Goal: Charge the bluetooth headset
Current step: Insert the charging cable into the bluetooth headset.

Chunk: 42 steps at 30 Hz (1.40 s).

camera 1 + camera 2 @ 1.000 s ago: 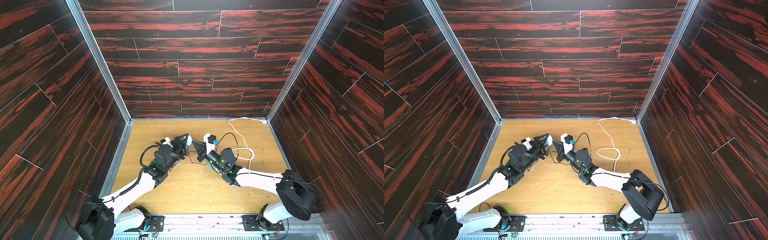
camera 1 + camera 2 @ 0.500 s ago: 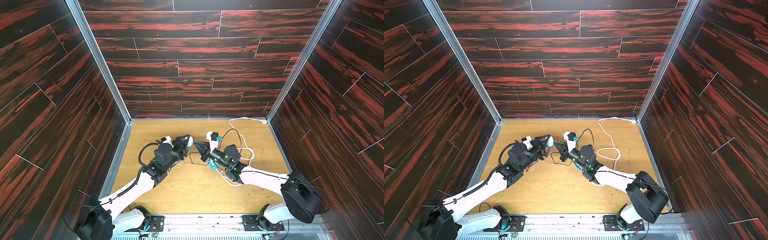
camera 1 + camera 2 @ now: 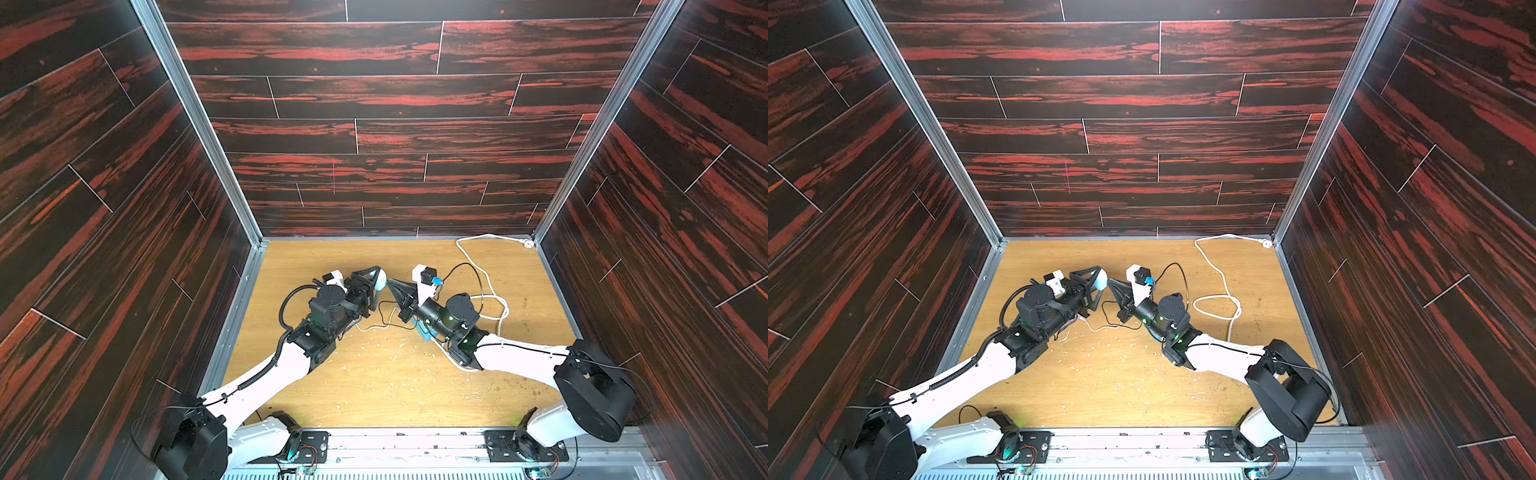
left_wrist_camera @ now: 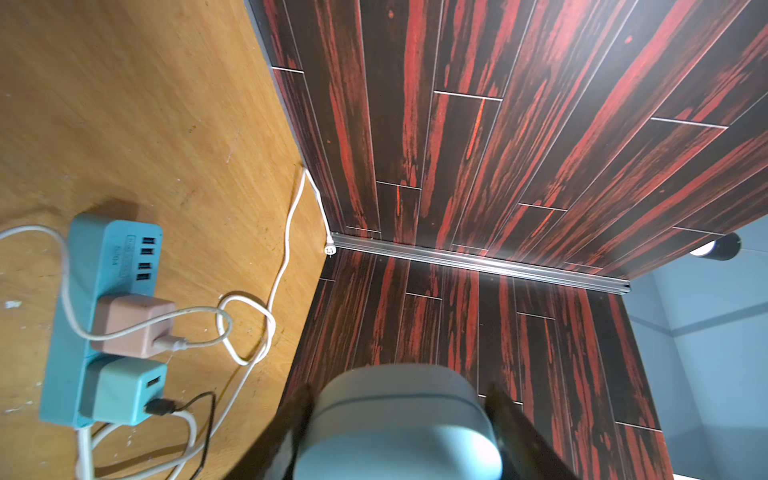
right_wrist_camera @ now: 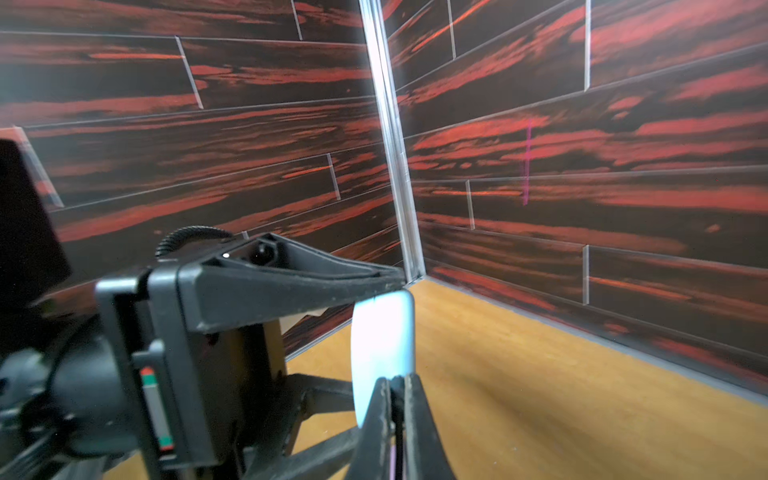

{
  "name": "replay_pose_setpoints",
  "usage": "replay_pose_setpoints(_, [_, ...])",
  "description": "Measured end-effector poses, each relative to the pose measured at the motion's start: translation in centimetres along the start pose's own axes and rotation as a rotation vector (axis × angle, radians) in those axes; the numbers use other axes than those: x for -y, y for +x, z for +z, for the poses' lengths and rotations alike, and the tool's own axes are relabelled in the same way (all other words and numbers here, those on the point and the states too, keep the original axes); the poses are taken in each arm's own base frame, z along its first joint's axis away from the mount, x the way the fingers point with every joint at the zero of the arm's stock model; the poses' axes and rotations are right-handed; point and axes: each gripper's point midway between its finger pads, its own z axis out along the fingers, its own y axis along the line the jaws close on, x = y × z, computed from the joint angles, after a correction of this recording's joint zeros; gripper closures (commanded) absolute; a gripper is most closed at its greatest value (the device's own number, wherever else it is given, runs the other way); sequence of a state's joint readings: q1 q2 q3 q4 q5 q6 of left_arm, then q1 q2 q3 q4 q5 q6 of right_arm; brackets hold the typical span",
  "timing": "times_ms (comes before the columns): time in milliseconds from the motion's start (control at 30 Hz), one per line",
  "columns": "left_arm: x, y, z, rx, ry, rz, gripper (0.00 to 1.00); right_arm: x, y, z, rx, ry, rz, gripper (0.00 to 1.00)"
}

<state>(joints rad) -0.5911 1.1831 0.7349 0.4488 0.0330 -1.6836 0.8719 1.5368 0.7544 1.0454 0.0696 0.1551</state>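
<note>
Oak-coloured desk (image 3: pixel 374 386) and red-streaked plank walls (image 3: pixel 374 124) look the same as a second ago, and the left arm (image 3: pixel 257 378) has barely stirred. The right arm (image 3: pixel 519 357) has swung its forearm slightly. A sliver of the blue power strip (image 3: pixel 424 333) now peeks out beneath it, where it was covered before. The two end effectors stay tip to tip near the desk's middle.

Most of the power strip is hidden under the right arm in both top views. The right end effector (image 3: pixel 391 285) sits just beside the headset case (image 3: pixel 381 279), but whether they touch I cannot tell. The plug end of the black cable (image 5: pixel 398 417) and the case's port cannot be made out.

Only the left wrist view shows the strip whole. It lies flat on the desk with a pink charger (image 4: pixel 133 324) and a teal charger (image 4: pixel 124 390) plugged in, and a black cable runs from the teal one. That view also shows the left end effector (image 4: pixel 397 399) clamped on the pale case, which is held off the desk between the arms. Only the right wrist view shows the right end effector's fingers (image 5: pixel 374 415) pressed together on the thin black cable, right at the case's edge.
</note>
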Motion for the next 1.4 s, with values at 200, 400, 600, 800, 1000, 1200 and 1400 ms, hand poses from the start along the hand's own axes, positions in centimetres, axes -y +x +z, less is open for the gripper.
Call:
replay_pose_setpoints(200, [-0.1, -0.2, 0.0, 0.005, -0.002, -0.008, 1.00, 0.0, 0.2, 0.2, 0.017, 0.038, -0.090, 1.00])
replay_pose_setpoints(400, [-0.3, -0.2, 0.0, 0.006, -0.012, -0.008, 1.00, -0.1, 0.4, 0.1, -0.002, 0.032, -0.179, 1.00])
replay_pose_setpoints(600, [-0.5, 0.0, 0.0, -0.005, -0.021, -0.008, 1.00, -0.5, 0.5, -0.1, -0.033, 0.007, -0.237, 1.00])
replay_pose_setpoints(800, [-0.5, 0.0, 0.0, -0.008, -0.025, 0.000, 1.00, -0.5, 0.5, -0.2, -0.031, -0.052, -0.144, 1.00])
replay_pose_setpoints(1000, [-0.3, -0.1, 0.0, -0.002, -0.025, 0.008, 1.00, 0.0, 0.4, 0.0, -0.004, -0.041, -0.039, 1.00])
replay_pose_setpoints(1200, [-0.8, -0.3, 0.0, 0.011, -0.046, 0.012, 1.00, 0.0, 1.0, 0.2, -0.004, 0.023, -0.050, 1.00])
replay_pose_setpoints(1400, [-1.3, -0.6, -0.1, 0.027, -0.067, 0.014, 1.00, -0.1, 1.6, 0.4, -0.007, 0.027, -0.058, 1.00])
